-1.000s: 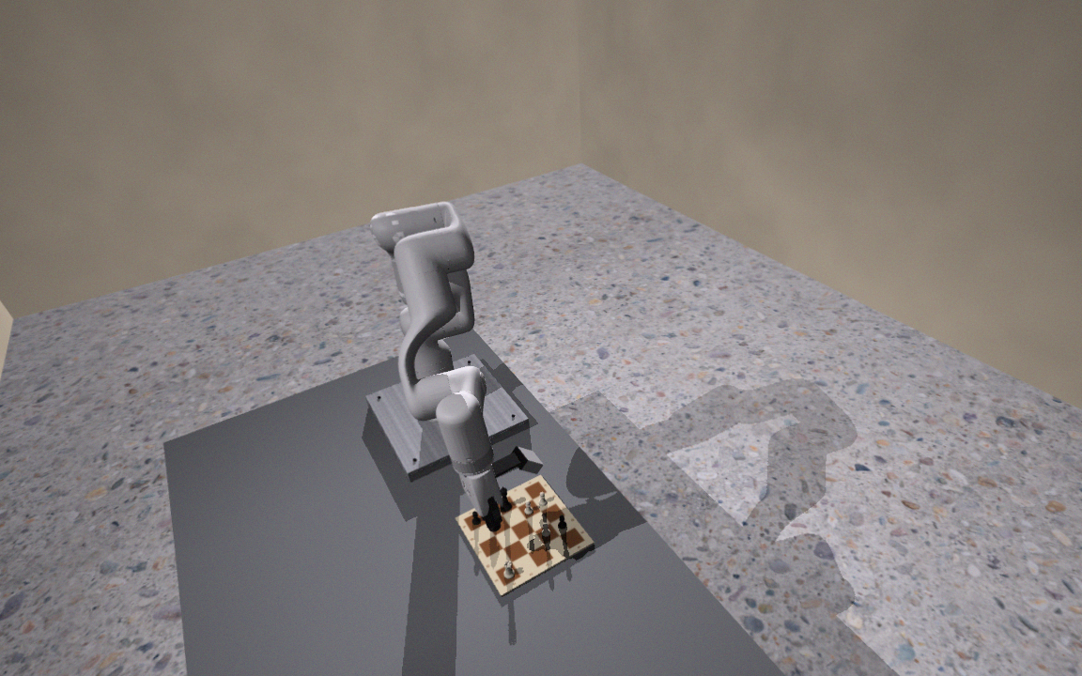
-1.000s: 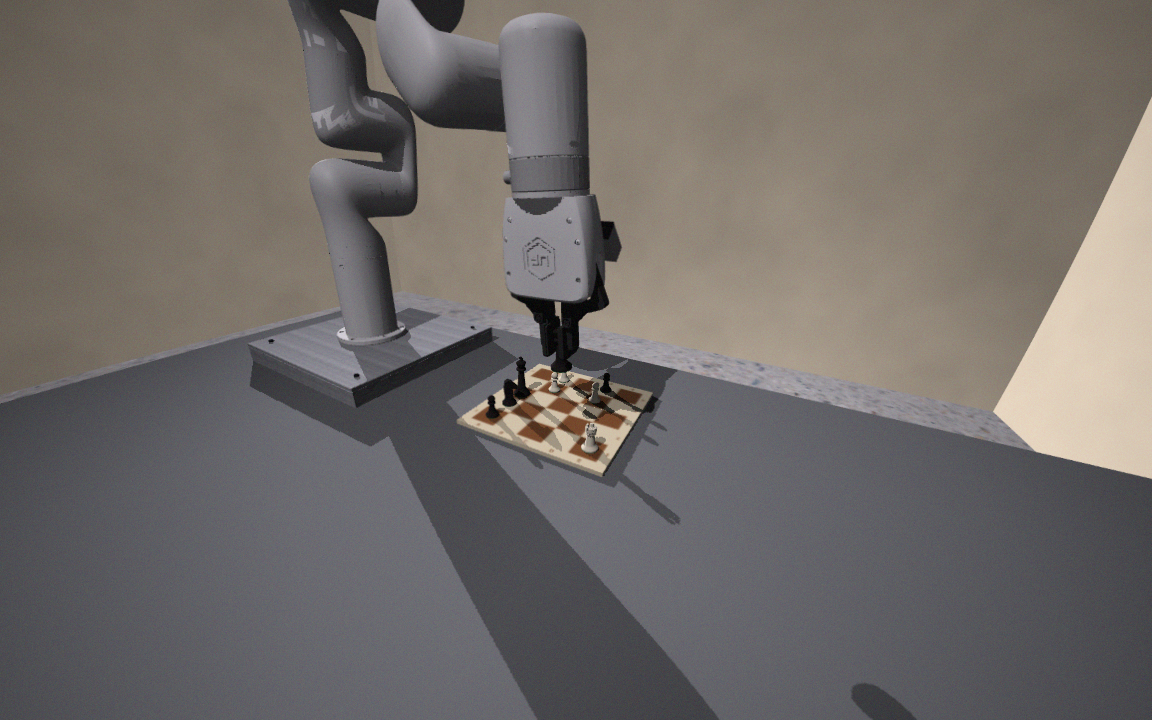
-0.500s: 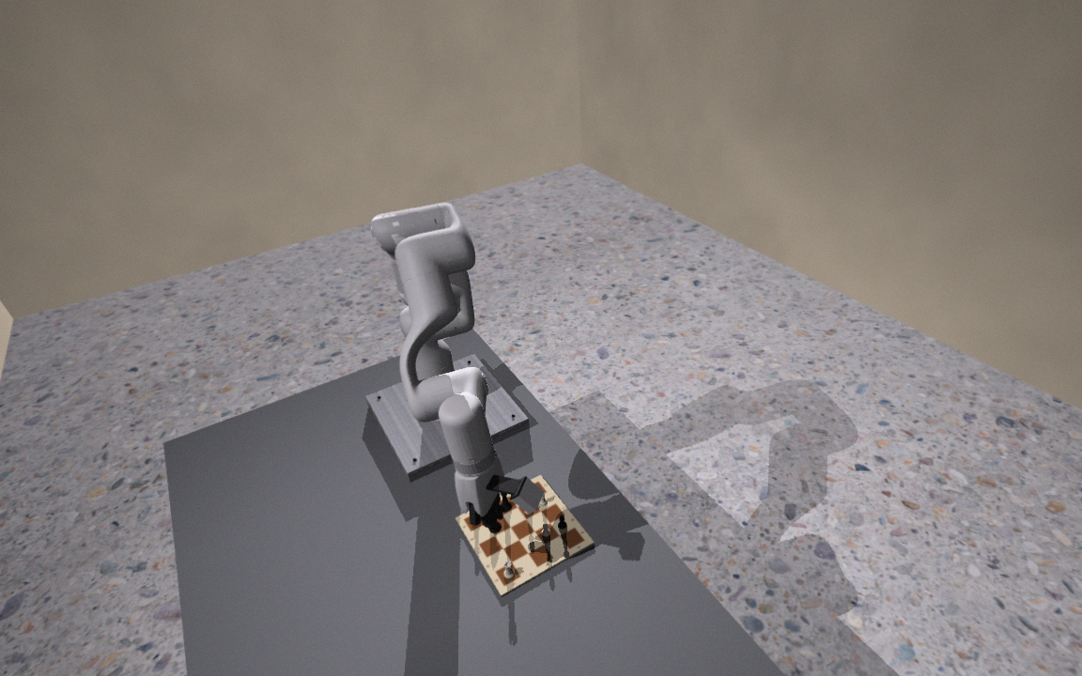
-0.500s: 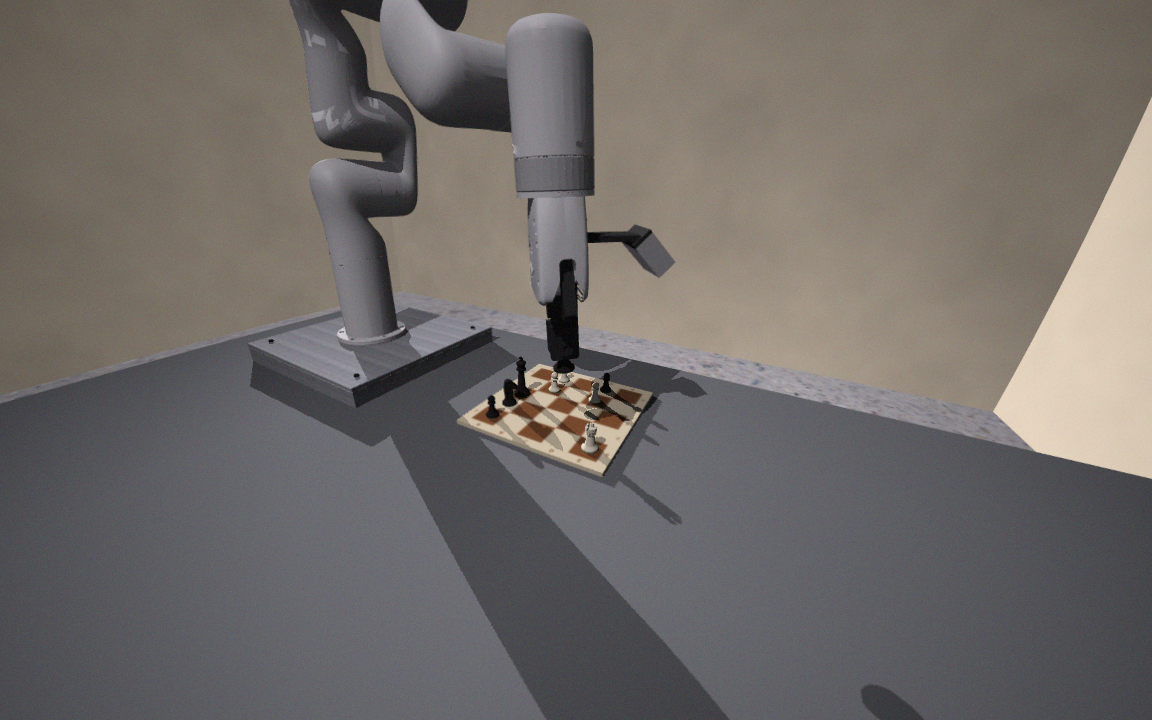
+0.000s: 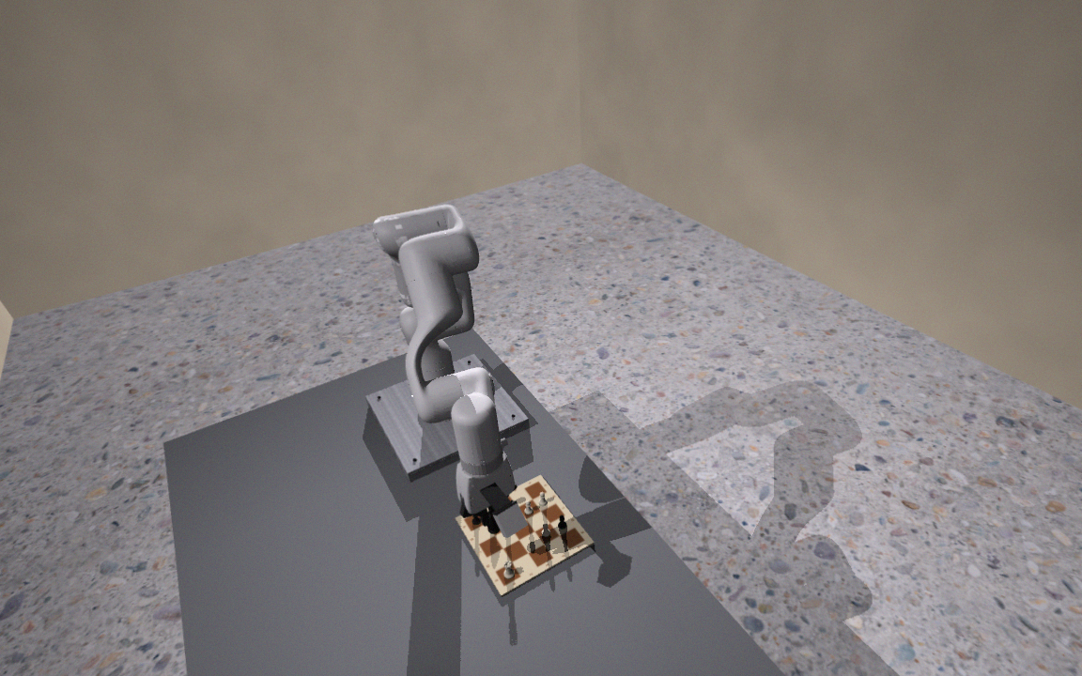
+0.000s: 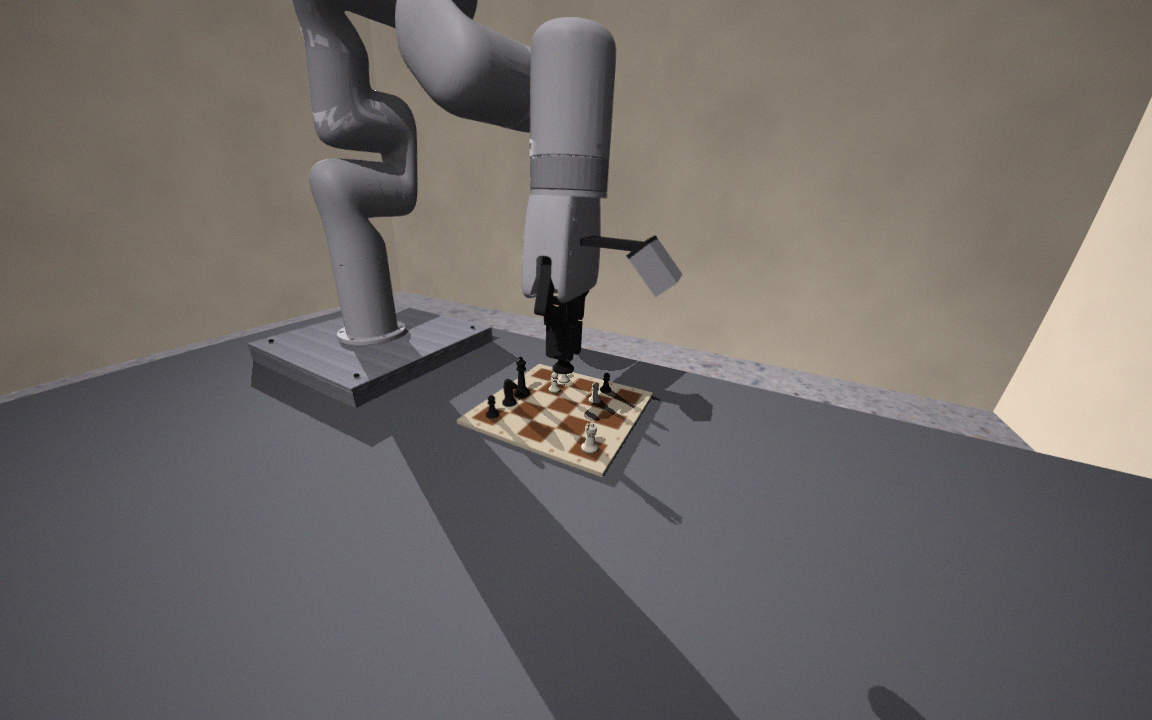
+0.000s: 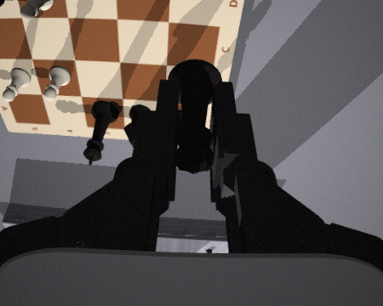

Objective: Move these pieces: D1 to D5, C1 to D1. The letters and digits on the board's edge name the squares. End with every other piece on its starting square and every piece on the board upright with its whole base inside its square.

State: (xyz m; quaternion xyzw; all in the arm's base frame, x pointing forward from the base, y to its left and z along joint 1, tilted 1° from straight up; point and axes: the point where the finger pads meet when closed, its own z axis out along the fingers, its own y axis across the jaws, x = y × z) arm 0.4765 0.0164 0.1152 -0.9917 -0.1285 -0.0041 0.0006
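My gripper [image 5: 491,518] [image 6: 562,349] [image 7: 194,108] is shut on a black queen [image 7: 193,115], upright, its base hanging well above the board [image 5: 528,567] [image 6: 562,438] [image 7: 55,131]. In the wrist view, C1 is a bare brown square. The visible part of D1 is bare too. A black pawn [image 6: 605,384] [image 5: 562,528] stands upright on D5. A white piece [image 6: 595,393] [image 7: 29,10] stands beside it on D4. A white rook [image 6: 591,438] [image 5: 508,572] stands on E1.
A black king [image 6: 521,379] [image 7: 105,111] stands on A3, a black knight [image 6: 508,394] on A2, a black pawn [image 6: 491,408] on A1. White pawns stand on B4 [image 7: 60,76] and B5 [image 7: 21,77]. A dark patch on D3 looks like shadow.
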